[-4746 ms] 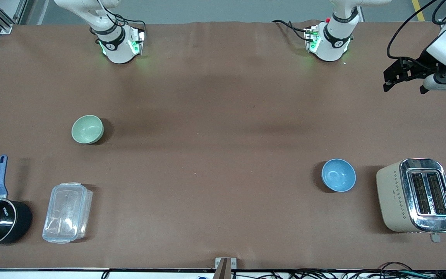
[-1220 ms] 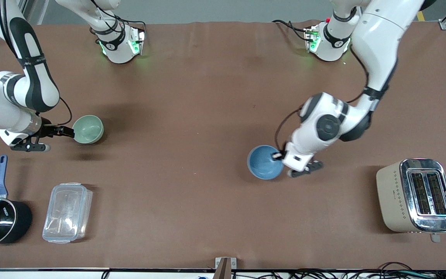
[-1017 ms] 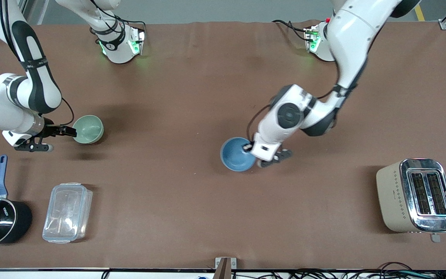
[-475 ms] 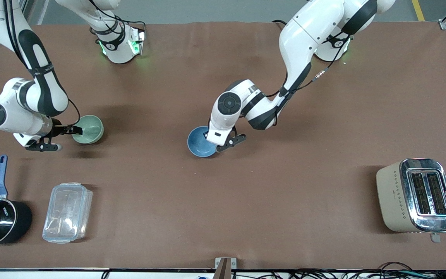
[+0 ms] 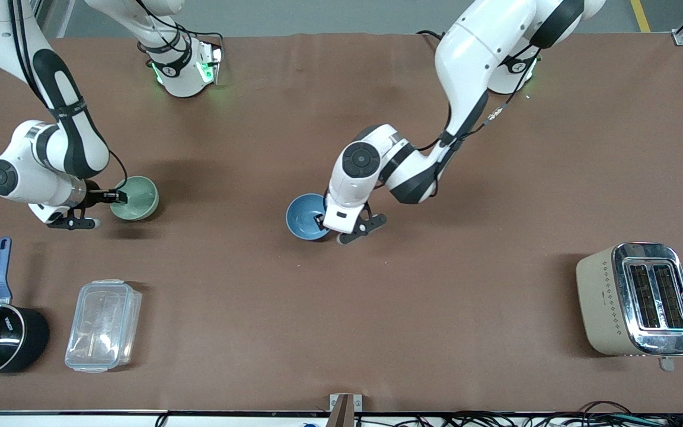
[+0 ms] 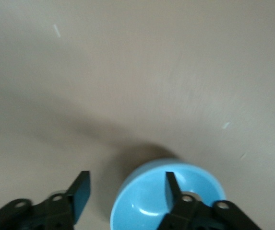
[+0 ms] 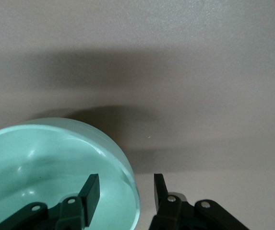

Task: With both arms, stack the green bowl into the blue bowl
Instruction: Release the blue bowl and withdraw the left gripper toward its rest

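The green bowl [image 5: 134, 198], pale mint, smooth and plain, sits upright on the table [image 5: 341, 308] toward the right arm's end. The right gripper [image 7: 123, 191] straddles its rim, fingers spread, one inside. The blue bowl [image 5: 306, 216], sky-blue, rests mid-table; the left gripper [image 6: 125, 189] has let go and is moving off above it, fingers opening, none inside

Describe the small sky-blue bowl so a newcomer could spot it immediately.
Start at the big cream toaster at the left arm's end of the brown table, then go toward the table's middle. The small round sky-blue bowl sits there, the left gripper opening above it, clear of its rim. The other bowl is pale green.
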Controlling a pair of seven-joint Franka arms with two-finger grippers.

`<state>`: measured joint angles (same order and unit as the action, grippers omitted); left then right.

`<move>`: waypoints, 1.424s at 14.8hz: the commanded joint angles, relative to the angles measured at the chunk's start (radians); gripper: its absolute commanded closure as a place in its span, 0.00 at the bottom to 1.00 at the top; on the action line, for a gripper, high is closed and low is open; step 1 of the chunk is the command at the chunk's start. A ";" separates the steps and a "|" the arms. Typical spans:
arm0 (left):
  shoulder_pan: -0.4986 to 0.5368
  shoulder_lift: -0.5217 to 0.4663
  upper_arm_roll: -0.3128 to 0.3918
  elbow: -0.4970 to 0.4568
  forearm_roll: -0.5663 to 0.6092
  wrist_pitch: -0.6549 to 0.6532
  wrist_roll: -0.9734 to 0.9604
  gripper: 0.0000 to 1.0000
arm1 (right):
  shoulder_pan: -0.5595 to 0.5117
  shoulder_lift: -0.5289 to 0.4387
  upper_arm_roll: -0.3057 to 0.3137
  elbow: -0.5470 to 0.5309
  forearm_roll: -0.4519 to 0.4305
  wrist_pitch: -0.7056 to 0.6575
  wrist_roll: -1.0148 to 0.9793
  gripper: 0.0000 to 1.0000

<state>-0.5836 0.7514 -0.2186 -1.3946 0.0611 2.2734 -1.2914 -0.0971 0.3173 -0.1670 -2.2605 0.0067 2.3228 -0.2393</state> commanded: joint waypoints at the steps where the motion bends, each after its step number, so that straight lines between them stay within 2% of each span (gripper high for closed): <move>1: 0.098 -0.139 -0.002 0.005 0.016 -0.148 0.090 0.00 | -0.006 -0.009 0.010 -0.018 0.019 0.013 -0.017 0.85; 5: 0.264 -0.311 0.005 0.006 0.020 -0.400 0.526 0.00 | -0.006 -0.011 0.010 -0.013 0.019 0.009 -0.015 0.95; 7: 0.361 -0.383 -0.001 0.006 0.014 -0.491 0.674 0.00 | -0.006 -0.014 0.010 -0.002 0.019 0.001 -0.012 0.96; 11: 0.497 -0.507 0.002 0.005 0.022 -0.606 0.897 0.00 | -0.006 -0.017 0.010 0.025 0.019 -0.019 -0.006 0.97; 14: 0.568 -0.601 0.010 -0.039 0.011 -0.614 1.068 0.00 | -0.001 -0.023 0.012 0.073 0.019 -0.083 -0.005 0.98; 18: 0.516 -0.759 0.146 -0.193 0.002 -0.618 1.213 0.00 | 0.030 -0.041 0.015 0.179 0.030 -0.207 0.001 1.00; 21: 0.486 -0.819 0.195 -0.219 -0.033 -0.686 1.251 0.00 | 0.053 -0.046 0.015 0.258 0.139 -0.313 0.001 1.00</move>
<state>-0.0631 0.0028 -0.0568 -1.5569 0.0468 1.6170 -0.0601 -0.0597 0.2910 -0.1522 -2.0428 0.0831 2.0775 -0.2431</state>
